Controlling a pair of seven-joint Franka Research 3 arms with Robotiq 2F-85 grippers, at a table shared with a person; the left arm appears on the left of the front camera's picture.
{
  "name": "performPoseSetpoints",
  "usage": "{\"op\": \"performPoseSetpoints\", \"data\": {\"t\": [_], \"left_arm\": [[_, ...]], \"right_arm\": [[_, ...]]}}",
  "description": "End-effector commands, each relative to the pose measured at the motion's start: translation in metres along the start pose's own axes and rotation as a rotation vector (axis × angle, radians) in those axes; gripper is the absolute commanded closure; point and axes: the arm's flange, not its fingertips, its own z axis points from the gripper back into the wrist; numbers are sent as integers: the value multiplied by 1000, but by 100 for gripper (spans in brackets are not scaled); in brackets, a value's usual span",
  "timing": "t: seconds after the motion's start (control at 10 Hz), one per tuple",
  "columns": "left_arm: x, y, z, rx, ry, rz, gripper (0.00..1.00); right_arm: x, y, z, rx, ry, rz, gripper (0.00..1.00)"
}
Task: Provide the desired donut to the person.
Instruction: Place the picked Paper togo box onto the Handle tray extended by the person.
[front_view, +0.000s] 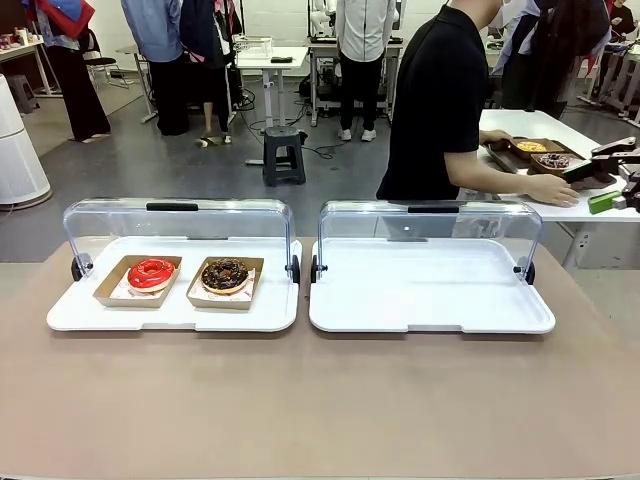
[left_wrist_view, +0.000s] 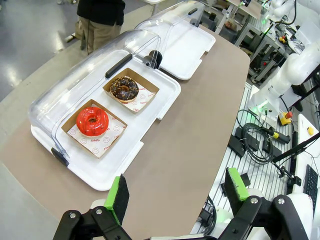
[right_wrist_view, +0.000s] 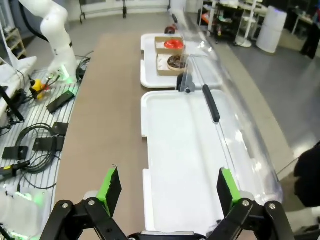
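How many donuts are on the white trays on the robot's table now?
2, both on the left tray, each in its own paper box: the red donut on the left, the chocolate donut beside it. The right tray holds none.

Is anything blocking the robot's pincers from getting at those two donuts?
Nothing visible does. The clear lid is flipped back behind the red donut and the chocolate donut, leaving them uncovered. The left pincer hangs open above bare table.
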Motion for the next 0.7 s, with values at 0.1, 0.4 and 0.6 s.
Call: {"op": "performPoseSetpoints", "data": {"t": [0.1, 0.4, 0.6], "left_arm": [[0, -1, 0, -4, -6, -6, 0], [0, -1, 0, -4, -6, -6, 0], [0, -1, 0, -4, -6, -6, 0]], "right_arm": [[6, 12, 7, -5, 0, -12, 0], [2, 4, 10, -19, 0, 0, 0], [2, 4, 10, -19, 0, 0, 0]]}}
